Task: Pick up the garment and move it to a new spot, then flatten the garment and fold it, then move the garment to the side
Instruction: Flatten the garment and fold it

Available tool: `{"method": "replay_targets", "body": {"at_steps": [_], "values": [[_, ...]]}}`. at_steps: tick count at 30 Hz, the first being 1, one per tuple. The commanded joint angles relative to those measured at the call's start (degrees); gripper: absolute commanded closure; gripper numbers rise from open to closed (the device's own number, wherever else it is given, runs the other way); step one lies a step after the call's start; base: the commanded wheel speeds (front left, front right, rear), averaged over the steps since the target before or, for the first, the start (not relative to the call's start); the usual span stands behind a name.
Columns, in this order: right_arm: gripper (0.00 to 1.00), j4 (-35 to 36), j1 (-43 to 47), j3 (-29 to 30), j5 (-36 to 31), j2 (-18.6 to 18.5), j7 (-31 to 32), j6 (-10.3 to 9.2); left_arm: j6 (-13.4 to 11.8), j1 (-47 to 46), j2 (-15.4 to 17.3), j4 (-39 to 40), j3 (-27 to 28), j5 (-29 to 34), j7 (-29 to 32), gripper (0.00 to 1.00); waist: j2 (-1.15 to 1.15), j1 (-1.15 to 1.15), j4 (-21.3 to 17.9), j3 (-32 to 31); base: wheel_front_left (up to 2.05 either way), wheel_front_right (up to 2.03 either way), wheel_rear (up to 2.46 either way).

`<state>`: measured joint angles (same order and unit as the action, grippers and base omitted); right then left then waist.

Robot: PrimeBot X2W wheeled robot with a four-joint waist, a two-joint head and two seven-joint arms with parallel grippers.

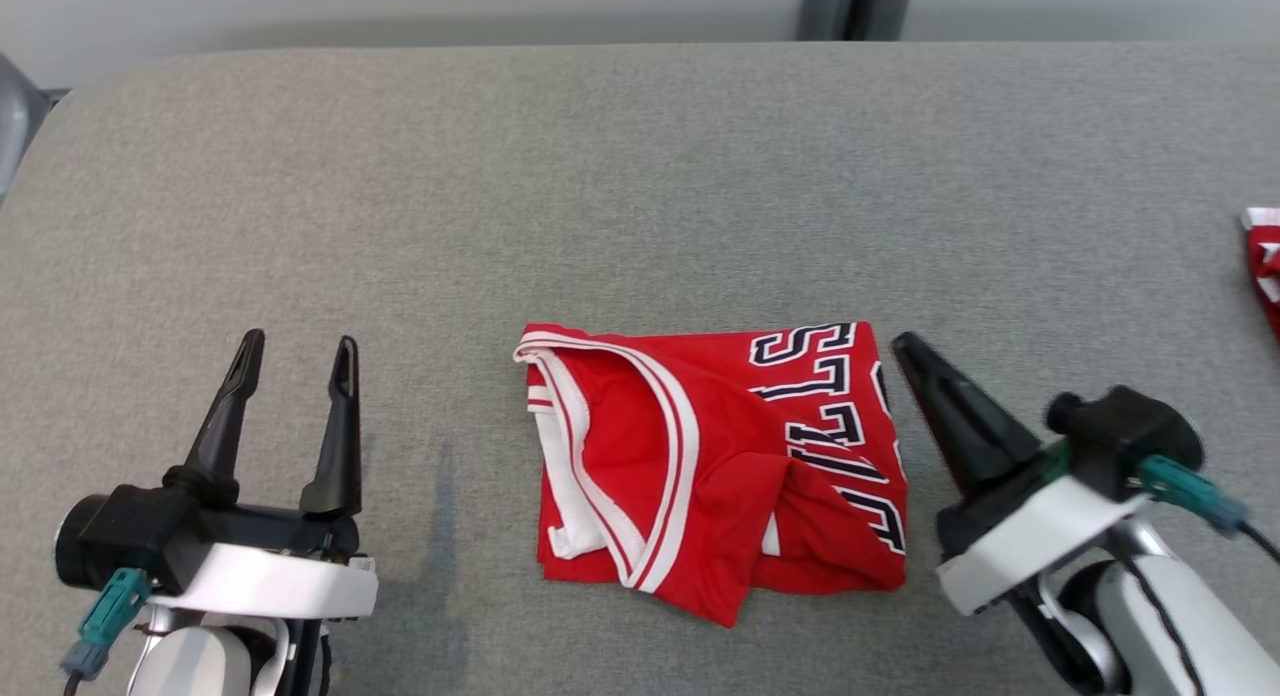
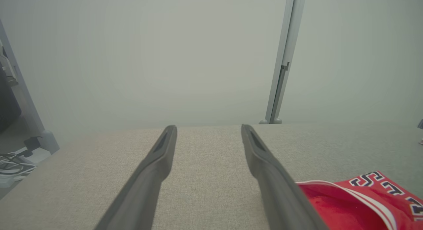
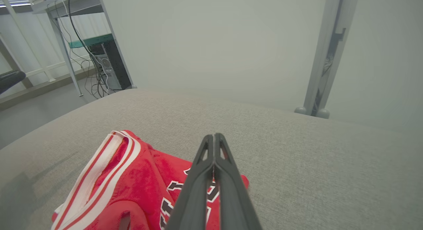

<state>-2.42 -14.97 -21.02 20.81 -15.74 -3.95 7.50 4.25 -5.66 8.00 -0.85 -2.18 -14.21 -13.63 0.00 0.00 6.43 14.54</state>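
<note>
Flanking garment edges — bare tbl L/R

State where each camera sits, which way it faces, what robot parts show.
Head view: on the head, looking down on the grey table and red jersey; left claw open, right claw shut.
Left wrist view: left wrist, facing along the table to the wall; parted fingers.
Right wrist view: right wrist, facing past the jersey; closed fingers.
All share the jersey.
</note>
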Motion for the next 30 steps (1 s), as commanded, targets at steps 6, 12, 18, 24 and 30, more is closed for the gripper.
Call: {"method": "replay_targets", "body": {"at_steps": [6,12,18,24,30], "values": [[1.0,-6.73,-6.42,-11.17,3.43,-2.22,-0.7,-0.02,0.84,-2.97,-0.87,-1.67,-1.44,-0.89,-0.86,0.0,0.0,0.0,3.61,2.54,0.0,0.0,0.0],[1.0,-11.13,-8.75,-18.84,6.57,-4.51,-1.68,-0.02,1.27,-4.07,-1.37,-3.3,-1.67,-1.4,-1.27,0.0,0.0,0.0,4.82,3.51,0.0,0.0,0.0],[1.0,-10.51,-7.17,-22.35,7.19,-5.86,-2.59,-0.02,1.49,-4.3,-1.51,-4.17,-1.18,-1.26,-1.47,0.0,0.0,0.0,4.44,3.51,0.0,0.0,0.0],[1.0,-9.12,-4.4,-24.5,8.26,-5.41,-1.93,-0.02,1.64,-4.51,-1.74,-4.27,-0.67,-0.9,-1.48,0.0,0.0,0.0,3.38,3.16,0.0,0.0,0.0],[1.0,-11.79,-3.61,-27.19,9.38,-2.64,-2.45,-0.02,2.09,-4.32,-1.88,-4.48,-0.66,-0.93,-1.45,0.0,0.0,0.0,2.78,2.84,0.0,0.0,0.0]]}}
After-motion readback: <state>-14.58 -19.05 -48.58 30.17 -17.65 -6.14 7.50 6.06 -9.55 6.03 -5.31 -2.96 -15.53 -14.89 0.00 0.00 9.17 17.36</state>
